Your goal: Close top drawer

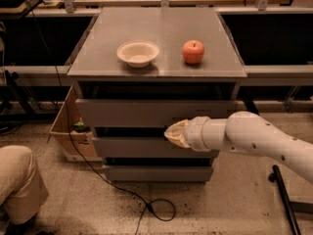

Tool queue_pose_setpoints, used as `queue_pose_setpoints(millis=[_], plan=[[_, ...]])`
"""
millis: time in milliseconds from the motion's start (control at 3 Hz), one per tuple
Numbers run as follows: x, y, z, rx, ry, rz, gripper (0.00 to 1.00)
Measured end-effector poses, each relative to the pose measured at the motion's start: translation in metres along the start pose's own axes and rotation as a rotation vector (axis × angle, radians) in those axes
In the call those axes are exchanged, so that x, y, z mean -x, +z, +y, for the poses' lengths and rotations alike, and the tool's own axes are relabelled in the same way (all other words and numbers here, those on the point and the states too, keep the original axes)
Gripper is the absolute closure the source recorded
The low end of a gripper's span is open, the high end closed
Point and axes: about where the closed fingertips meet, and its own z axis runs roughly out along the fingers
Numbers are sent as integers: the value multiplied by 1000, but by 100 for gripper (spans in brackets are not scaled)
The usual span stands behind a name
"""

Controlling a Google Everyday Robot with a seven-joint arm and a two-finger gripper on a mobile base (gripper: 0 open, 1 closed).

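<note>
While my end effector (177, 133) hangs below the tabletop's (161, 26) front edge, right of centre, it is shut. It sits at the lower edge of the top drawer (146, 113), whose front stands out past the lower drawer fronts (142, 147). A bowl (138, 53) and an apple (193, 51) rest side by side on the tabletop.

The arm (261, 135) is a thick, rounded tube, glossy white and dotted with small dark screw holes. A ribbed white collar (198, 133) joins it to the gripper (176, 133), a cream cone-shaped tip at the top drawer's (142, 112) lower edge.
</note>
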Motion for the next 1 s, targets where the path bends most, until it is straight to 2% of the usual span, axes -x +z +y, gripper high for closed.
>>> queue_pose_setpoints(millis=[333,667,1000], plan=[[-21,-66,8,-7,-32,168,100],[-35,-118,8,-21,-53,297,97],[-35,-118,8,-21,-53,297,74]])
